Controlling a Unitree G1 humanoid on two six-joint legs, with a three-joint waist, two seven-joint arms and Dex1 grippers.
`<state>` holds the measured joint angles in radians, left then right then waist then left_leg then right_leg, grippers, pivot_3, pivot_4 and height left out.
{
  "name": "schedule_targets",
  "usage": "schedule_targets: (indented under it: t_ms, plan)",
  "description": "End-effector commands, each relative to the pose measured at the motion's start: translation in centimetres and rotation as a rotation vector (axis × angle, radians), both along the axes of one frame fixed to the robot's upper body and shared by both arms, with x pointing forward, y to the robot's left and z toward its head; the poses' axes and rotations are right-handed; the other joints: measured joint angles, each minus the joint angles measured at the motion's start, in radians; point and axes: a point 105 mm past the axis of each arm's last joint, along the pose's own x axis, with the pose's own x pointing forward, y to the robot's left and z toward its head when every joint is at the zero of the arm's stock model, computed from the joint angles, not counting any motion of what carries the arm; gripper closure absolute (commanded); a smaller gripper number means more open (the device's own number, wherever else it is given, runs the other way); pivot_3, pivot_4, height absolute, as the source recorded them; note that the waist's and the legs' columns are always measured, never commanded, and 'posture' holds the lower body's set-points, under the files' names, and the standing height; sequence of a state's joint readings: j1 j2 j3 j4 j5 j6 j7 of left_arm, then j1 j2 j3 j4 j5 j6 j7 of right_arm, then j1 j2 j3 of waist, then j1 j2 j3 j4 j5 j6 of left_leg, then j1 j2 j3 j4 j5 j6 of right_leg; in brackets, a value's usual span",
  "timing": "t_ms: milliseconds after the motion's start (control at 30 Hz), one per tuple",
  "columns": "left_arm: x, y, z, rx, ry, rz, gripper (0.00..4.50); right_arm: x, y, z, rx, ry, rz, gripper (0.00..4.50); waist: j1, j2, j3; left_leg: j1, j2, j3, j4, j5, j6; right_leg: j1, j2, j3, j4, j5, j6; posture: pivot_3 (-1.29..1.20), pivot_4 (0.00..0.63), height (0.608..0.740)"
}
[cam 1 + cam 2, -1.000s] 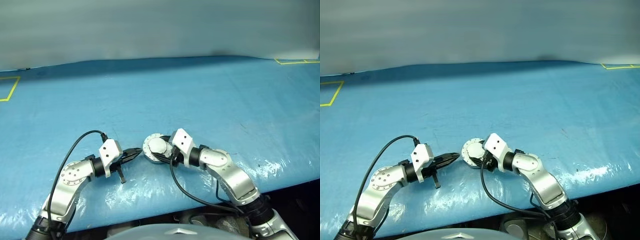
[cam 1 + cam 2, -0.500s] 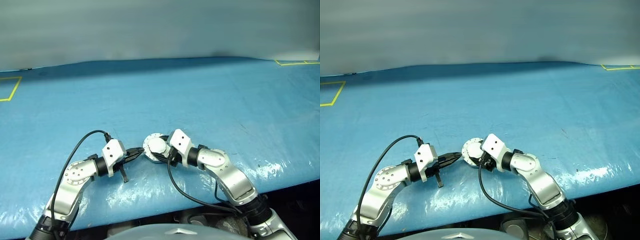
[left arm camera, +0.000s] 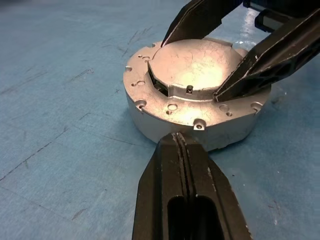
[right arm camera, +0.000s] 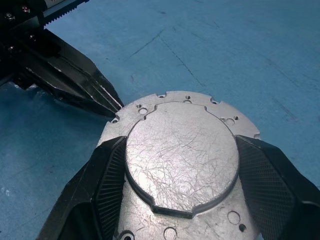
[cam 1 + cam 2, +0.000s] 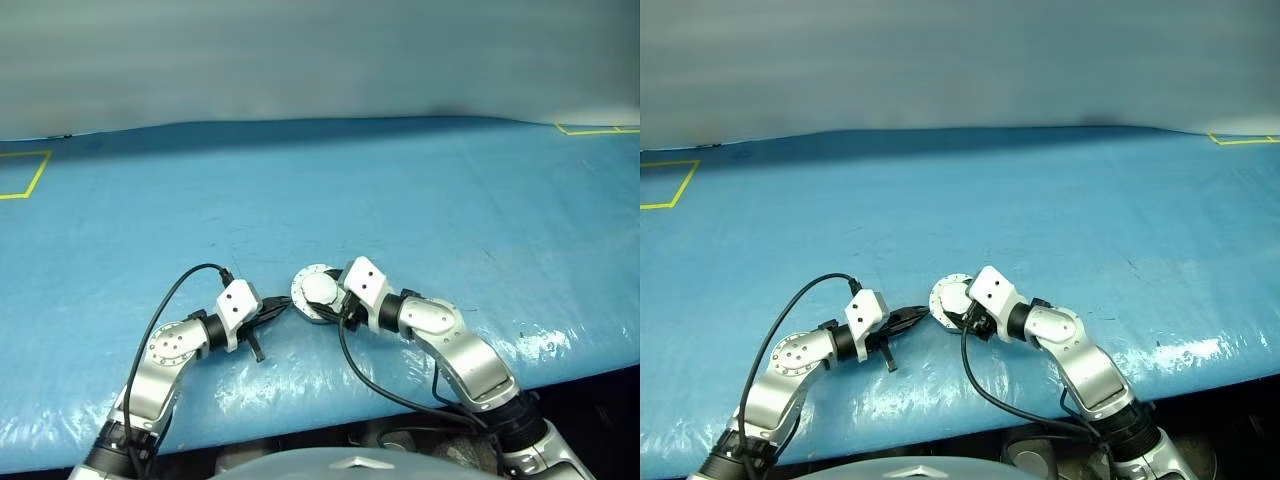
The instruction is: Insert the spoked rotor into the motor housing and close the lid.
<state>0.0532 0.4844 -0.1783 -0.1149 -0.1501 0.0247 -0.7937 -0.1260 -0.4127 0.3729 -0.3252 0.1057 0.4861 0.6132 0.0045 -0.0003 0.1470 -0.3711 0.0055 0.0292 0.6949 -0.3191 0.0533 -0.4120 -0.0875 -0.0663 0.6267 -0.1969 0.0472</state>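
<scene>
L end effector (image 3: 181,145) closer, now touching motor housing (image 3: 197,95)

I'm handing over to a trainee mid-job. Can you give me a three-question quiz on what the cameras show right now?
1. True or false: the left gripper is shut.
2. What do the right gripper's fingers straddle? A) lid B) cable C) nothing
3. What surface does the motor housing rest on?

Key: 1 true. 2 A. 3 The blue table cover.
</scene>
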Motion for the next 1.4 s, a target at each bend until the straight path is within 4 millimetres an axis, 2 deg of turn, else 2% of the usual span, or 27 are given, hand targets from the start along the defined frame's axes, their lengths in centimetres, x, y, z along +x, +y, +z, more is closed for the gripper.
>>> schedule_targets:
  t_ms: [33,133,267,367,600,967,1000,1100,1133,1233,1300,1400]
  plan:
    - [1.3,1.5,0.7,0.013,-0.057,0.063,4.5,-0.3,-1.4,-2.2,-0.07,0.075,-0.043,1.47,0.001,0.0,0.0,0.0,0.0,0.0,0.0,0.0,0.0,0.0,0.0,0.0,0.0,0.0,0.0,0.0,0.15,0.74]
    - [1.6,1.4,1.4,-0.044,-0.057,0.068,4.5,-0.4,-1.3,-2.3,-0.078,0.073,-0.036,1.47,0.001,0.0,0.0,0.0,0.0,0.0,0.0,0.0,0.0,0.0,0.0,0.0,0.0,0.0,0.0,0.0,0.15,0.74]
    - [1.4,-0.4,3.7,-0.227,-0.045,0.026,4.5,-0.3,-1.2,-2.3,-0.074,0.073,-0.035,1.47,0.0,0.0,0.0,0.0,-0.001,0.0,0.0,0.0,0.0,0.001,-0.001,0.0,-0.001,0.0,0.0,0.0,0.15,0.74]
    - [1.2,-1.2,4.1,-0.245,-0.043,-0.016,4.5,-0.3,-1.1,-2.3,-0.078,0.071,-0.034,1.47,0.0,0.0,0.0,0.0,0.0,0.0,0.001,0.001,-0.001,0.001,-0.001,0.0,0.0,0.0,0.001,0.0,0.15,0.74]
    - [0.8,-2.1,0.9,-0.081,-0.005,-0.074,4.5,-0.4,-1.1,-2.4,-0.078,0.074,-0.035,1.47,-0.001,0.0,0.0,0.0,-0.001,0.001,0.001,0.0,0.001,0.001,0.0,0.0,0.0,0.0,0.0,0.0,0.15,0.74]
    - [0.7,-2.4,-0.5,-0.029,0.004,-0.103,4.5,-0.3,-1.3,-2.2,-0.081,0.06,-0.049,1.47,0.008,0.0,-0.002,0.003,0.0,0.0,0.001,-0.001,0.001,0.001,0.0,0.0,0.0,0.0,0.0,0.0,0.15,0.74]
    - [0.8,-2.5,-0.5,-0.029,-0.001,-0.101,4.5,-0.2,-1.2,-2.0,-0.066,0.056,-0.052,1.12,0.009,0.0,-0.002,0.003,0.0,0.0,0.001,-0.001,0.001,0.001,0.0,0.0,0.0,0.0,0.0,0.0,0.15,0.74]
    - [0.9,-2.6,-0.5,-0.036,-0.007,-0.099,4.5,0.1,-0.9,-1.2,-0.001,0.069,-0.077,0.11,0.011,0.0,-0.002,0.004,0.0,0.0,0.001,-0.001,0.001,0.001,0.0,0.0,-0.001,0.0,0.0,0.0,0.15,0.74]
    - [0.9,-2.6,-0.5,-0.035,-0.009,-0.101,4.5,0.1,-0.8,-1.0,0.024,0.082,-0.082,0.05,0.011,-0.001,-0.002,0.004,0.0,0.0,0.001,-0.001,0.001,0.001,-0.001,0.0,-0.001,0.0,0.0,0.0,0.15,0.74]
    - [0.9,-2.8,-0.3,-0.049,-0.007,-0.106,4.5,0.0,-0.2,1.9,0.199,0.057,-0.054,0.05,0.013,-0.001,-0.002,0.004,0.0,0.0,0.001,-0.001,0.001,0.001,-0.001,0.0,0.0,0.0,0.0,0.0,0.15,0.74]
    - [0.9,-2.8,-0.4,-0.047,-0.009,-0.107,4.5,1.1,-1.0,3.5,0.277,0.013,-0.13,0.05,0.012,0.0,-0.001,0.003,0.0,0.0,0.001,-0.001,0.002,0.001,-0.001,0.0,-0.001,0.0,0.0,0.0,0.15,0.74]
    - [0.9,-2.6,-0.6,-0.03,-0.009,-0.106,4.5,1.8,-2.0,5.3,0.373,-0.015,-0.177,0.05,0.014,0.0,-0.001,0.0,-0.001,0.0,0.001,0.0,0.001,0.001,-0.001,0.0,0.0,0.001,0.0,0.0,0.15,0.74]
